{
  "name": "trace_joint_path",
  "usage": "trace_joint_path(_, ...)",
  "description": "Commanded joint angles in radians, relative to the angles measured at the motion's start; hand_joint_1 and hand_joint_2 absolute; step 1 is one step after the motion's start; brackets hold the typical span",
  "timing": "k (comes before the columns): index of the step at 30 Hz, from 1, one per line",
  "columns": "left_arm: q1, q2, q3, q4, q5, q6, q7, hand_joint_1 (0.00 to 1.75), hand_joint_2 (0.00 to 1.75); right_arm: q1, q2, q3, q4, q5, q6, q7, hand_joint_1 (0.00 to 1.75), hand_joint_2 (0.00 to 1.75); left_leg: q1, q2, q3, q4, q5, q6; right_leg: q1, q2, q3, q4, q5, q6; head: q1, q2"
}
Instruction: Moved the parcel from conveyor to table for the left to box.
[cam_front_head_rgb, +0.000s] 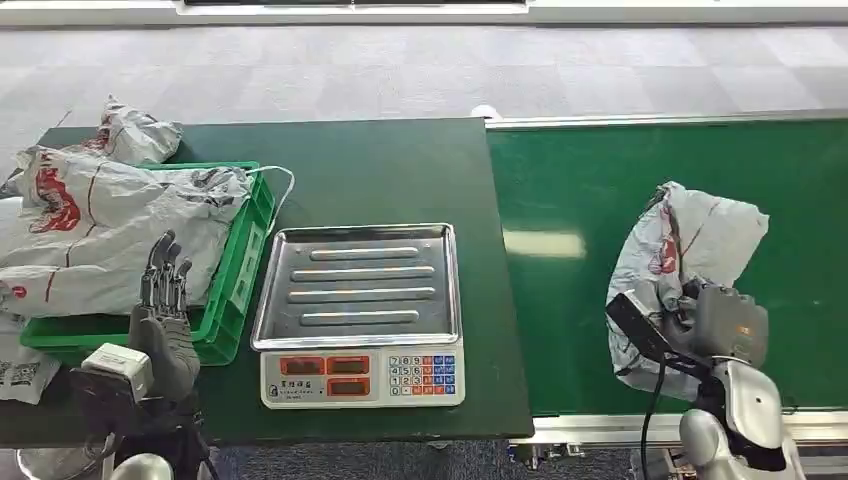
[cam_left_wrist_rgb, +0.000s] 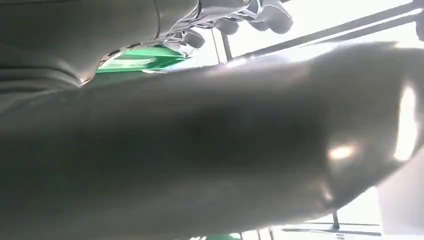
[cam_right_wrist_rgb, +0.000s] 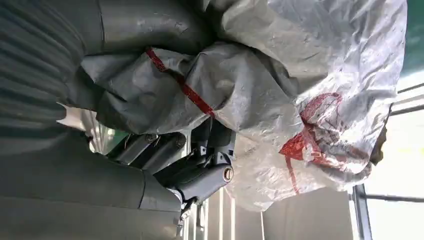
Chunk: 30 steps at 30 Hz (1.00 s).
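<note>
The right hand (cam_front_head_rgb: 690, 315) grips the crinkled grey plastic parcel (cam_front_head_rgb: 690, 250) near the green conveyor's (cam_front_head_rgb: 580, 190) front edge; the slack film could slip free once lifted.

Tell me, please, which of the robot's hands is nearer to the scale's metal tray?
Left. The left hand hovers beside the green crate, close to the metal tray. The right hand grips the parcel over the conveyor, farther off.
</note>
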<state>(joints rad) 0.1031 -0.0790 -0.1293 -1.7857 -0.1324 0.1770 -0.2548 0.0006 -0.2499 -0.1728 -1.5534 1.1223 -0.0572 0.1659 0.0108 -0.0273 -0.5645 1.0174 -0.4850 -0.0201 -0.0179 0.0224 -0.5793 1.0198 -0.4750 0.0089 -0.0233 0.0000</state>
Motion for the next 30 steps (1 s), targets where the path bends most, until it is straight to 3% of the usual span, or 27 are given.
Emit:
trace_joint_path(1,-0.009,0.000,0.025,0.028,0.001,0.001,0.000,0.00,0.00,-0.047,-0.025,-0.031,-0.003,0.003,0.003,0.006,1.75,1.75,0.000,0.002,0.001,-0.001,0.000,0.001,0.000,0.000,0.000,0.000,0.000,-0.001,0.000,0.000)
trace_joint_path(20,-0.011,0.004,0.022,0.029,0.002,0.004,-0.002,0.00,0.00,-0.055,-0.047,-0.025,0.000,0.004,-0.025,0.005,1.75,1.75,0.000,0.004,0.000,-0.002,0.001,0.001,0.000,0.000,0.000,-0.002,0.001,-0.001,0.000,0.000)
trace_joint_path(22,-0.022,0.010,0.018,0.043,0.007,0.006,-0.008,0.00,0.00,-0.106,-0.130,-0.016,0.022,-0.015,-0.029,0.003,1.75,1.75,0.000,0.005,0.001,-0.004,0.002,0.001,0.001,-0.001,0.001,-0.004,0.003,-0.001,0.000,0.000)
trace_joint_path(25,-0.039,0.015,0.012,0.061,0.019,0.006,-0.018,0.00,0.00,-0.210,-0.181,0.015,0.063,-0.047,-0.024,-0.061,1.75,1.75,-0.002,0.004,-0.001,0.000,0.000,0.001,-0.001,0.001,-0.002,0.001,0.001,0.000,0.000,0.000)
trace_joint_path(27,-0.045,0.016,0.010,0.066,0.020,0.012,-0.021,0.00,0.00,-0.278,-0.173,0.054,0.096,-0.045,-0.015,-0.064,1.75,1.75,-0.002,0.010,-0.001,-0.002,0.002,0.002,-0.001,0.003,-0.003,-0.002,0.005,-0.001,0.000,0.000)
trace_joint_path(29,-0.057,0.018,0.002,0.077,0.033,0.013,-0.027,0.00,0.00,-0.410,-0.138,0.163,0.167,-0.067,-0.041,-0.152,1.75,1.75,-0.002,0.012,-0.001,-0.003,0.003,0.003,-0.001,0.006,-0.003,-0.003,0.006,0.000,-0.001,0.000)
trace_joint_path(30,-0.068,0.019,-0.004,0.089,0.036,0.014,-0.029,0.00,0.00,-0.482,-0.116,0.227,0.217,-0.045,-0.046,-0.139,1.75,1.75,-0.002,0.011,0.000,-0.003,0.003,0.002,-0.001,0.006,-0.003,-0.004,0.006,0.000,0.000,0.000)
